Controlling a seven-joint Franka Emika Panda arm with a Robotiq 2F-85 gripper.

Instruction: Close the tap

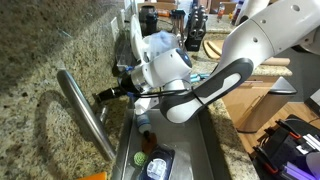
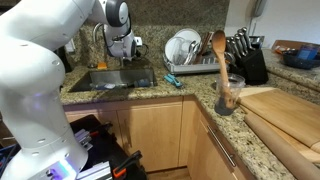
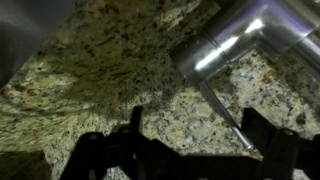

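Note:
The tap [image 1: 85, 115] is a long brushed-steel tube that slants over the granite counter towards the sink. In the wrist view its steel base [image 3: 222, 45] sits at the upper right, and its thin metal lever [image 3: 228, 115] runs down from it to the right. My gripper [image 3: 200, 135] is open, with its two dark fingers on either side of the lever. The lever's tip lies close to the right finger, and I cannot tell whether they touch. In both exterior views the gripper [image 1: 103, 96] [image 2: 128, 47] is at the tap's base behind the sink.
The sink [image 2: 110, 80] holds a green item [image 1: 140, 157] and a dark container [image 1: 160, 166]. A dish rack with plates [image 2: 188, 52], a knife block [image 2: 246, 58] and a wooden spoon in a jar [image 2: 224, 75] stand along the counter. Granite backsplash is close behind the tap.

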